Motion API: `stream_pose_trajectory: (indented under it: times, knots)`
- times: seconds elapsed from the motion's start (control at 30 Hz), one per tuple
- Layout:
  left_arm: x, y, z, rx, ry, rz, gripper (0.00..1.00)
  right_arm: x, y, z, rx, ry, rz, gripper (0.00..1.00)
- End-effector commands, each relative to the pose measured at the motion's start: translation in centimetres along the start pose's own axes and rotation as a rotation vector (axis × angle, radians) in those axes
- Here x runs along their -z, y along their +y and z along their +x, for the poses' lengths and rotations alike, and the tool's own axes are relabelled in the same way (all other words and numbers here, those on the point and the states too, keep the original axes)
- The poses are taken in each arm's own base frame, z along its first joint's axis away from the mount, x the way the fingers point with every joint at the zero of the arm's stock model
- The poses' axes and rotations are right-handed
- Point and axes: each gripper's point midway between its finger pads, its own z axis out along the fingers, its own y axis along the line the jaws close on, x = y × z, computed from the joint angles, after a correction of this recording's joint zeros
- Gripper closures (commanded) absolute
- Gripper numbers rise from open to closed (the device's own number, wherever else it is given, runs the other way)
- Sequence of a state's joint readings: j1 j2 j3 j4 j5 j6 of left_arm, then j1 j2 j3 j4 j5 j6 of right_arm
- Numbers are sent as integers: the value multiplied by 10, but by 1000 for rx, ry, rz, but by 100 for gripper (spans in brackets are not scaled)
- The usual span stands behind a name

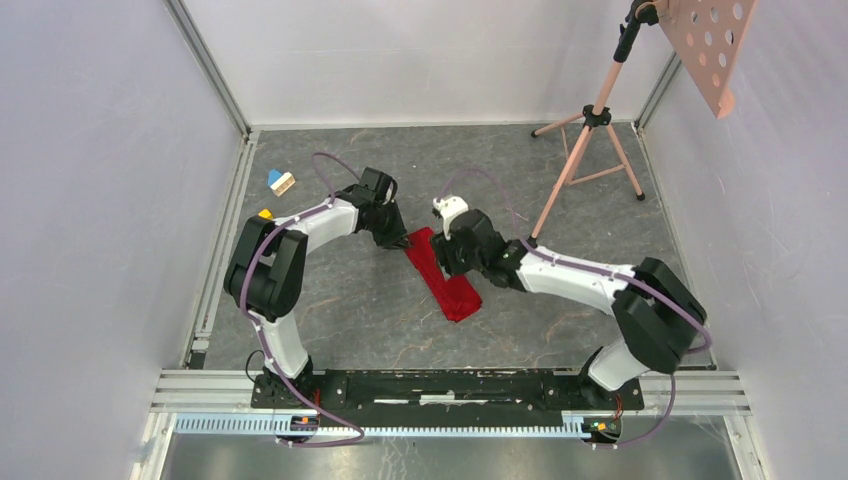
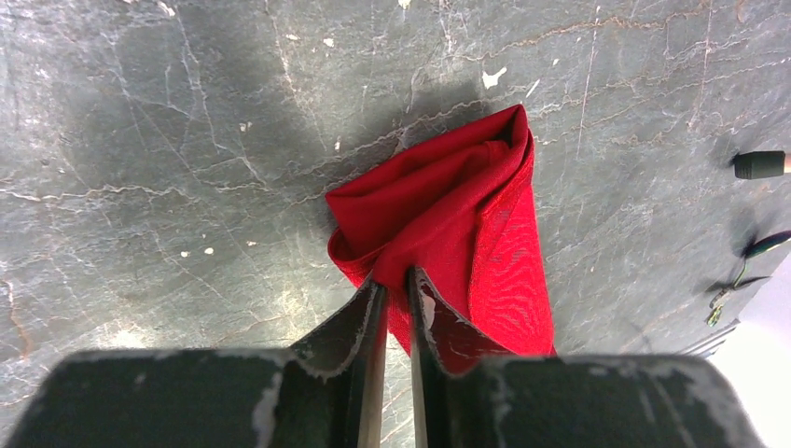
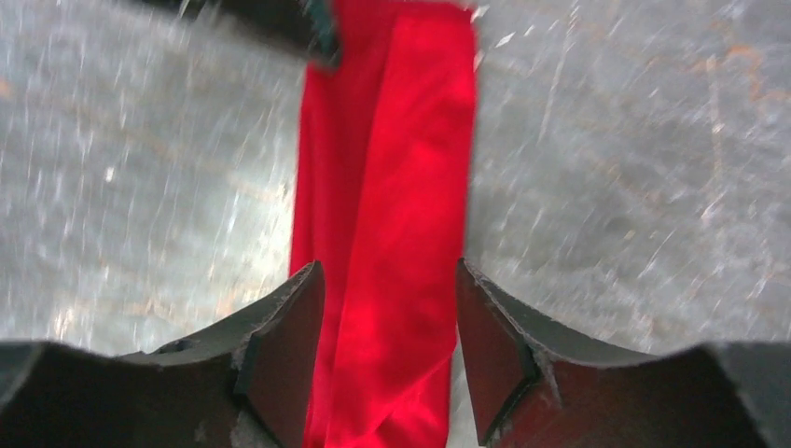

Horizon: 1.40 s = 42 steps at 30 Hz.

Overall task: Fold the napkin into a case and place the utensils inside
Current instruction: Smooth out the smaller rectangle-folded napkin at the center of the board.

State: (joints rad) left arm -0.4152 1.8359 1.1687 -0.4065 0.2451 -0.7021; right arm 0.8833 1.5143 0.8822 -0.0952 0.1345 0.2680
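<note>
Grey marbled desk (image 1: 340, 310) underlies both arms. The left pincer (image 2: 396, 280) is clenched on the red napkin (image 2: 448, 205), whose bunched end lies just ahead of it. Only the blurred right wrist view shows the right pincer (image 3: 387, 271) spread wide, straddling the strip.

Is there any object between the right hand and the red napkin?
Nothing visible does. The right hand is open over the napkin, with only cloth between its fingers. The left hand pinches the far end, clear of it.
</note>
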Motion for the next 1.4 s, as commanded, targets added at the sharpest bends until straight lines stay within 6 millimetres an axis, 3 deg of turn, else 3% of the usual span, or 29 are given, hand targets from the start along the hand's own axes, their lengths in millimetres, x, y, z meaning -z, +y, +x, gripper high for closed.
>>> stream_pose_trajectory:
  times: [0.0,0.13,0.27,0.83,0.97,1.07,1.1,1.3,1.37]
  knots:
    - [10,-11,-8,-1,-36,67,79,-25,0,-52,-54,-95,-55,43]
    - [5,-11,-4,36,-15,103,81,-52,2,-67,-36,-100,-47,43]
    - [4,-9,-4,54,-17,115,83,-73,-3,-65,-36,-89,-8,46]
    - [0,-12,0,77,0,154,86,-104,-20,-53,2,-70,88,59]
    - [-1,-11,3,78,6,154,86,-106,-24,-55,-1,-83,109,75]
    - [-2,-9,4,80,7,153,86,-106,-25,-58,-4,-91,122,96]
    - [-2,-9,5,80,8,155,86,-104,-25,-61,-5,-96,123,100]
    - [2,-10,8,79,9,166,86,-74,-8,-79,-55,-144,28,100]
    - [3,-10,8,79,6,168,86,-63,-3,-76,-89,-156,-7,100]
